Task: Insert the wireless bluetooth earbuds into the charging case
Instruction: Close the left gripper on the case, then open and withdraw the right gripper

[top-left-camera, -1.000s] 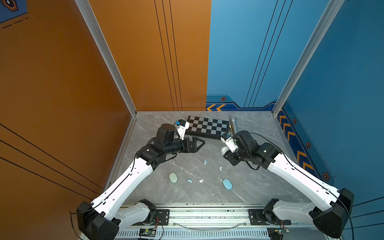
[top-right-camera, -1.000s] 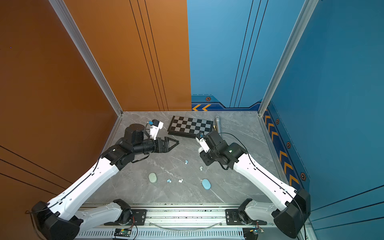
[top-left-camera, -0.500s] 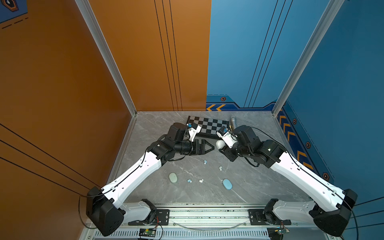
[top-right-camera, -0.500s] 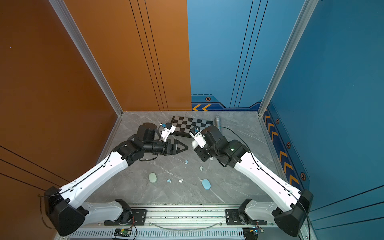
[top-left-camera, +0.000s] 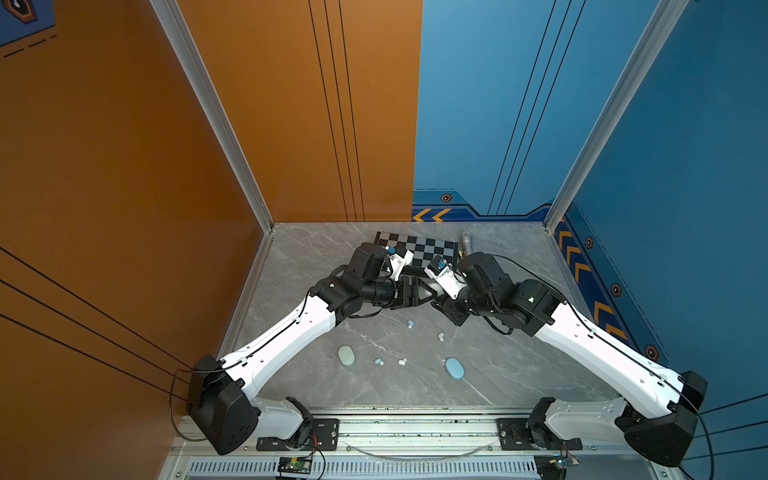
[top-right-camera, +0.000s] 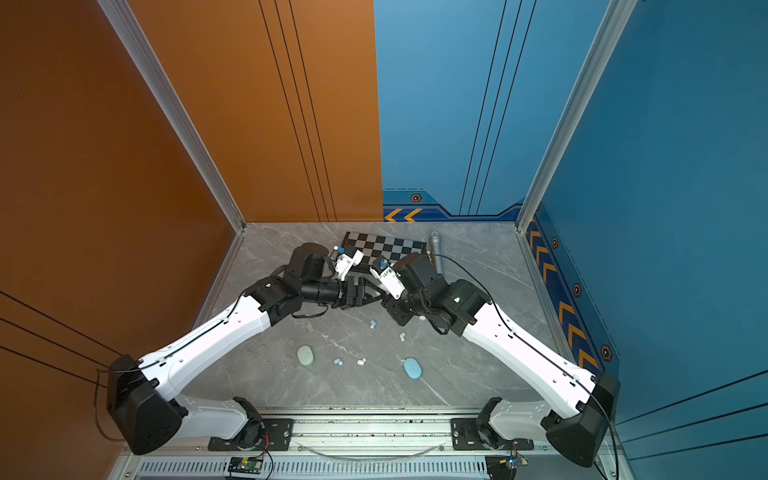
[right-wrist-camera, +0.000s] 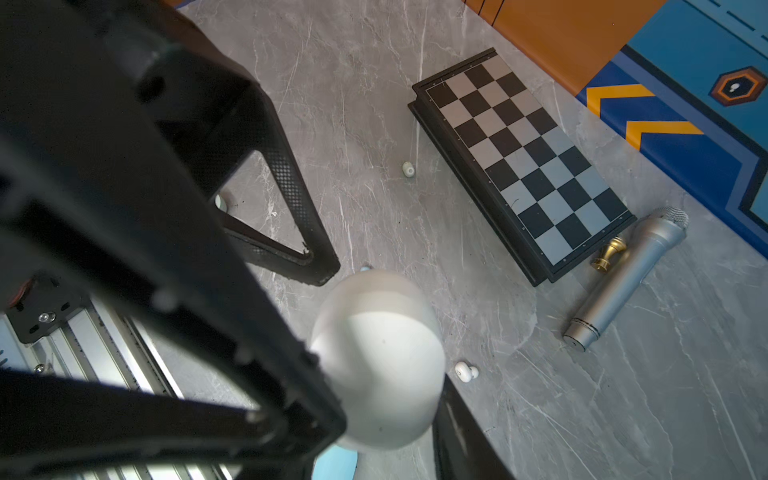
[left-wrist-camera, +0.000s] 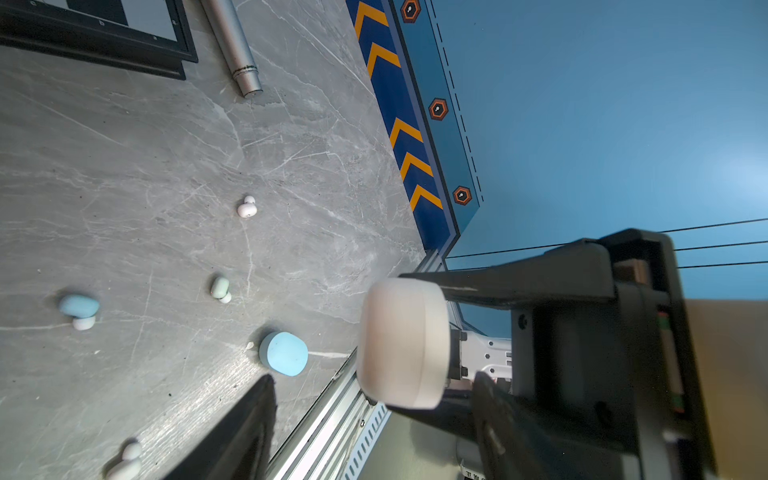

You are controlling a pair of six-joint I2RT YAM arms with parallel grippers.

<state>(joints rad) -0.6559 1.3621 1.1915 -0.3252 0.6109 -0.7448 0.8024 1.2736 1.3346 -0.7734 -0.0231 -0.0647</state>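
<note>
My right gripper [right-wrist-camera: 386,374] is shut on a white oval charging case [right-wrist-camera: 378,361], held above the table's middle. My left gripper [left-wrist-camera: 374,376] faces it, open, with a finger on either side of the case [left-wrist-camera: 403,343]. In both top views the two grippers meet tip to tip [top-left-camera: 426,293]. Loose earbuds lie on the grey table below: a light blue one [top-left-camera: 410,323], a pale one [top-left-camera: 441,336], another blue one [top-left-camera: 378,361] and a white one [top-left-camera: 402,362]. The right wrist view shows a mint earbud [right-wrist-camera: 408,169] and a white earbud [right-wrist-camera: 466,371].
A mint case [top-left-camera: 346,355] and a light blue case [top-left-camera: 454,368] lie shut near the table's front. A chessboard [top-left-camera: 419,248], a silver microphone [top-left-camera: 464,243] and a small gold piece [right-wrist-camera: 609,253] sit at the back. Orange and blue walls enclose the table.
The left arm has swung right to meet the right gripper, which carried the white case toward the middle. The left jaws have narrowed around the case.
</note>
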